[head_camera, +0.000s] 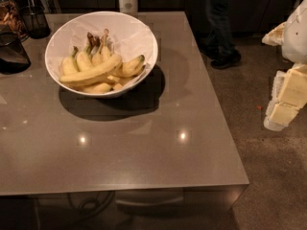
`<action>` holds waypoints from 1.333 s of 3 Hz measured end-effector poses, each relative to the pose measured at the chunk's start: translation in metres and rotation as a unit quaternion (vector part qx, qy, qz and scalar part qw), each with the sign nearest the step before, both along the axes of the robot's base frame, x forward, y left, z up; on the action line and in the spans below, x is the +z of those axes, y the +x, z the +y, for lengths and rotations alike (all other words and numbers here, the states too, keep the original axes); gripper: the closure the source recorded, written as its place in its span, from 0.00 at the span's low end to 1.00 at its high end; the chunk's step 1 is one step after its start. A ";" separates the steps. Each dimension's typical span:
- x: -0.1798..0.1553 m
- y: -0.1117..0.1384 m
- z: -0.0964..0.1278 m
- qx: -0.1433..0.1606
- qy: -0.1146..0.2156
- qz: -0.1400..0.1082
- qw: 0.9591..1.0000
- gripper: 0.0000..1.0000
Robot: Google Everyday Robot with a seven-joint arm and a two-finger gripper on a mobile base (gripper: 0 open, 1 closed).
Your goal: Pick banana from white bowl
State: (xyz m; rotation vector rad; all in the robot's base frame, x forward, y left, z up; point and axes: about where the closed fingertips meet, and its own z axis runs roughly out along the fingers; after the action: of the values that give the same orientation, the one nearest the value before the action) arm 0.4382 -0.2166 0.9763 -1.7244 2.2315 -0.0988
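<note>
A big white bowl (136,35) on the far left part of the grey desk (144,147), close to the back edge. Inside it, a bunch of yellow bananas (98,56), dark stems up toward the back, some tips a bit green. One long banana (91,72) right across the top of the pile, from left to right, touching the others. A dark shadow on the desk just under and in front of the bowl. Two small bright spots of light nearer the front of the desk. The gripper (288,97) way over at the right side, pale and blocky, out past the desk edge and above the brown floor (268,186). Well apart from the bowl and the bananas, with the right half of the desk in between. Fully open, and nothing is held. Bananas off to the left of the gripper and a little farther back. Dark glass jars (12,51) at the left edge, just beside the bowl. A person's legs (220,23) behind the far right corner of the desk.
</note>
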 end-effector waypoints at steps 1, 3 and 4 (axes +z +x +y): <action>0.001 0.000 0.000 0.000 0.000 -0.001 1.000 0.00; -0.003 0.034 0.040 0.049 -0.022 0.019 0.998 0.00; -0.001 0.036 0.042 0.050 -0.020 0.011 0.998 0.00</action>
State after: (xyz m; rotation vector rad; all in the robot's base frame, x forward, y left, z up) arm 0.4740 -0.1749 0.9753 -1.8631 2.1684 -0.1022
